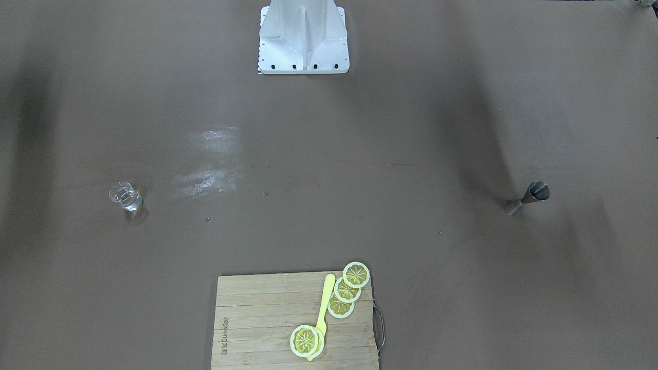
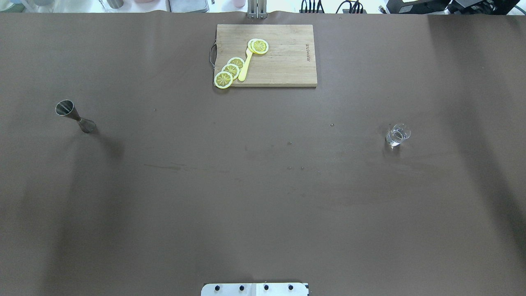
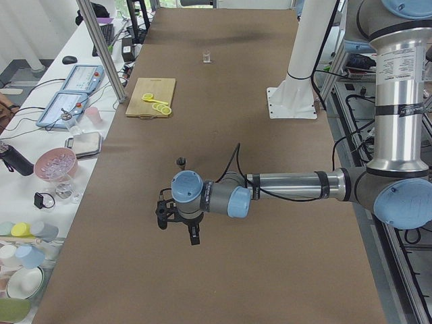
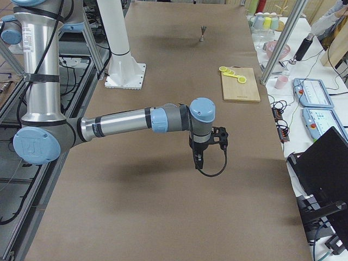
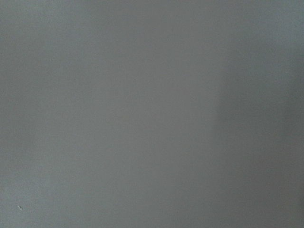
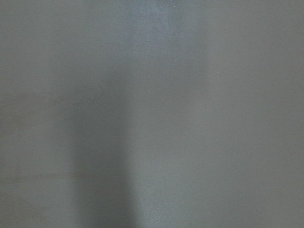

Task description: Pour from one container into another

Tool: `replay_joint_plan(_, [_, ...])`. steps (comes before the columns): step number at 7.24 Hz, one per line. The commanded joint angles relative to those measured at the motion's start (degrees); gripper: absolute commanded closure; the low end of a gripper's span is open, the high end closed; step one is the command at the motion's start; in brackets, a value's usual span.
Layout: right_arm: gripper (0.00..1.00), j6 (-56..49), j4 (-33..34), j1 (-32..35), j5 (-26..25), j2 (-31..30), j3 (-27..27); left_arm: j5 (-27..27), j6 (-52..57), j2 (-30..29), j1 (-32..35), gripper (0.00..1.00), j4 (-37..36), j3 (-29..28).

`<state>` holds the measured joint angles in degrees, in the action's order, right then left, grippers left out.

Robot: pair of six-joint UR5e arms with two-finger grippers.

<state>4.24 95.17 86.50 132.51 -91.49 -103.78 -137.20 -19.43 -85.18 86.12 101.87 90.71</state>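
A steel jigger (image 2: 76, 117) (image 1: 529, 198) (image 3: 181, 161) stands upright on the brown table on my left side. A small clear glass (image 2: 397, 135) (image 1: 125, 197) (image 3: 207, 57) stands on my right side. Only the side views show the arms. My left gripper (image 3: 194, 236) hangs pointing down over the table, a short way from the jigger. My right gripper (image 4: 197, 160) hangs pointing down above bare table, and I cannot find the glass in that view. Whether either gripper is open or shut I cannot tell. Both wrist views show only table surface.
A wooden cutting board (image 2: 283, 61) (image 1: 252, 318) with lemon slices (image 2: 230, 70) and a yellow utensil (image 2: 245, 68) lies at the table's far edge, centre. The white robot base (image 1: 303, 41) is at the near edge. Benches with bowls, cups and devices line the far side.
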Motion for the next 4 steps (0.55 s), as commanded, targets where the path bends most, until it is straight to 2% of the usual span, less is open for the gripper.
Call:
replay_joint_plan(1, [0.0, -0.2, -0.07, -0.01, 0.03, 0.09, -0.8, 0.0, -0.25, -0.07, -0.08, 0.01, 0.0, -0.01])
replay_joint_plan(3, [0.0, 0.06, -1.29, -0.01, 0.03, -0.18, -2.04, 0.0, -0.25, -0.07, -0.08, 0.01, 0.0, 0.08])
replay_joint_plan(4, [0.0, 0.15, -4.52, -0.01, 0.03, -0.79, -1.69, 0.0, -0.25, -0.16, -0.08, 0.01, -0.09, 0.08])
